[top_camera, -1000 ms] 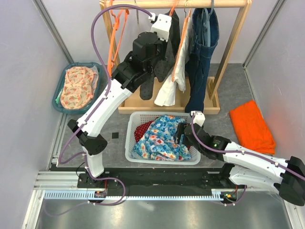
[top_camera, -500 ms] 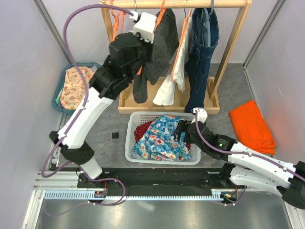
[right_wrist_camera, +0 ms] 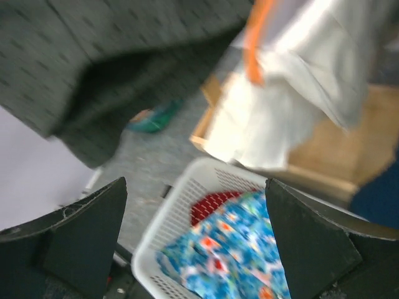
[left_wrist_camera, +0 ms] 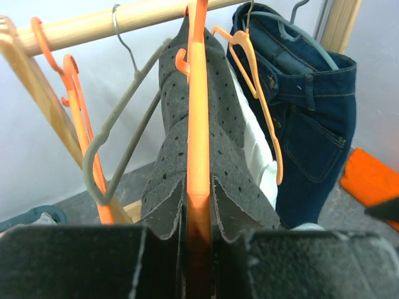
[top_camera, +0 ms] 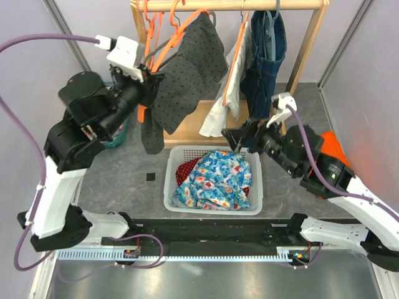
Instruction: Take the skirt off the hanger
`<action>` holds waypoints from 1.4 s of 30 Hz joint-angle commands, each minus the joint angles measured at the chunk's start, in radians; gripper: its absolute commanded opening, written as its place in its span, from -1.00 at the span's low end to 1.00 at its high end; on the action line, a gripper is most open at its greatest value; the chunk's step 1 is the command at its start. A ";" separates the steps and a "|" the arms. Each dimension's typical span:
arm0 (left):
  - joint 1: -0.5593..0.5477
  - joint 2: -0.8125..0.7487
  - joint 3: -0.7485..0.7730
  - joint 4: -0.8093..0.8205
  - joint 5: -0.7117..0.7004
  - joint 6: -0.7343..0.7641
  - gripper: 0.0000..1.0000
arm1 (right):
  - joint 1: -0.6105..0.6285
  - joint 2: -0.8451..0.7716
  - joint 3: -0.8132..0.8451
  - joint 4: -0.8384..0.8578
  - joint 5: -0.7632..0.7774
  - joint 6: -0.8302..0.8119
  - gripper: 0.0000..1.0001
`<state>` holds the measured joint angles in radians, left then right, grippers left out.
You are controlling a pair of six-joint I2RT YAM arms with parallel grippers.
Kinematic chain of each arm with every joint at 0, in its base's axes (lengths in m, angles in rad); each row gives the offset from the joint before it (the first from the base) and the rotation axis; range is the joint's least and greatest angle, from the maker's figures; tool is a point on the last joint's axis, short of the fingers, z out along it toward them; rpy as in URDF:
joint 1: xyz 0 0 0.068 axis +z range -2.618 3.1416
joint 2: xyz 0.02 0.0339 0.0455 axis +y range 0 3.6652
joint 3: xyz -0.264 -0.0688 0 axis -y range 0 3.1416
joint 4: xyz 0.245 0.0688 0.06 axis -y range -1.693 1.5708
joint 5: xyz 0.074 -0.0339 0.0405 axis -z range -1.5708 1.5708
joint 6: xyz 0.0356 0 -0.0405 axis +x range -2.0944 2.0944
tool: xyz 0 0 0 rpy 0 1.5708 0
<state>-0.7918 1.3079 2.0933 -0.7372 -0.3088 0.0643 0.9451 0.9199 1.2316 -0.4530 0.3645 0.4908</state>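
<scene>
The left gripper (top_camera: 148, 80) is raised high at the left of the wooden rail (top_camera: 249, 5), its jaws closed narrowly on one arm of the orange hanger (top_camera: 182, 28). In the left wrist view that arm (left_wrist_camera: 198, 124) runs straight up from between the two dark fingers (left_wrist_camera: 93, 261) toward the rail (left_wrist_camera: 93, 25), and the cloth hangs behind it, beyond the fingertips.

The skirt (top_camera: 187, 75) – dark grey with small black dots – is on that hanger, draped over its far end only and hanging down in front of the rack's wooden base. The hanger sits tilted, its low end in the left gripper, its hook up at the rail. Beside it hang an empty grey hanger (left_wrist_camera: 118, 143) and more orange ones, then a white garment (top_camera: 224, 106) and dark blue jeans (top_camera: 265, 56) further right.

The right gripper (top_camera: 235, 138) hovers above the far right corner of the white laundry basket (top_camera: 169, 180), jaws spread wide and holding nothing – its camera looks between the two fingers (right_wrist_camera: 68, 243) at the basket rim (right_wrist_camera: 162, 230), the blue floral cloth (right_wrist_camera: 230, 255) inside, and the skirt's hem (right_wrist_camera: 93, 62) above, apart from the fingers.

An orange cloth (top_camera: 333, 146) lies on the floor at the right, partly behind the right arm.
</scene>
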 commanded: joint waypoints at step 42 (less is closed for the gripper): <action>0.071 -0.119 -0.210 0.102 0.057 -0.101 -0.97 | 0.146 0.211 0.698 0.120 -0.246 -0.264 -1.00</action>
<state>-0.7303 1.1824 1.8751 -0.7559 -0.1993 -0.0345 1.0847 1.2469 1.8206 -0.3187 0.0841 0.3241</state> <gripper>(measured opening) 0.159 0.014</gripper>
